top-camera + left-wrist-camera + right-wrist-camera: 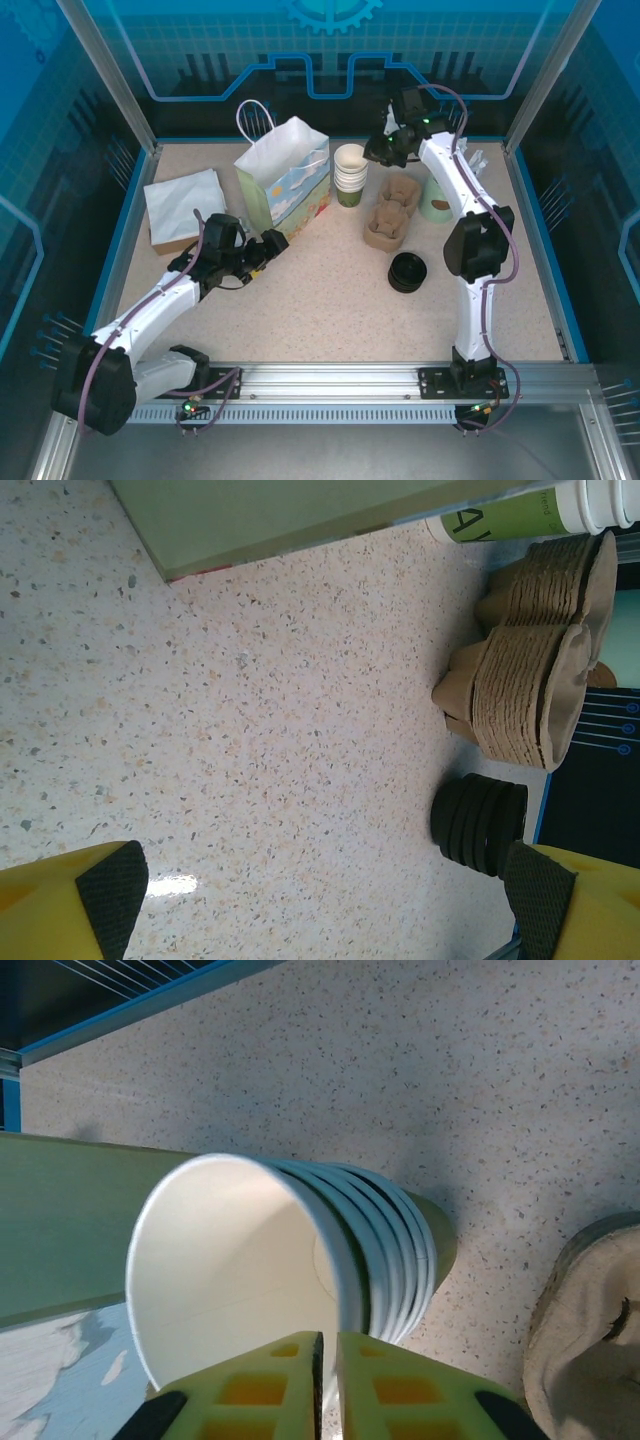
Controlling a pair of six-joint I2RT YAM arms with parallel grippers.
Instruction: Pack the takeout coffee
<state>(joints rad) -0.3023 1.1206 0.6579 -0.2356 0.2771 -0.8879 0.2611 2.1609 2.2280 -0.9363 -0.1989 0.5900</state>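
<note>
— Right gripper (330,1340)?
— Closed to a slit on the rim of the top white paper cup (230,1270).
— And the cup stack (350,174)?
— Upright, just beside the white paper gift bag (285,170).

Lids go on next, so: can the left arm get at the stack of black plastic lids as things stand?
Probably yes: the left gripper has open jaws facing the stack of black plastic lids, with bare speckled tabletop between.
</note>
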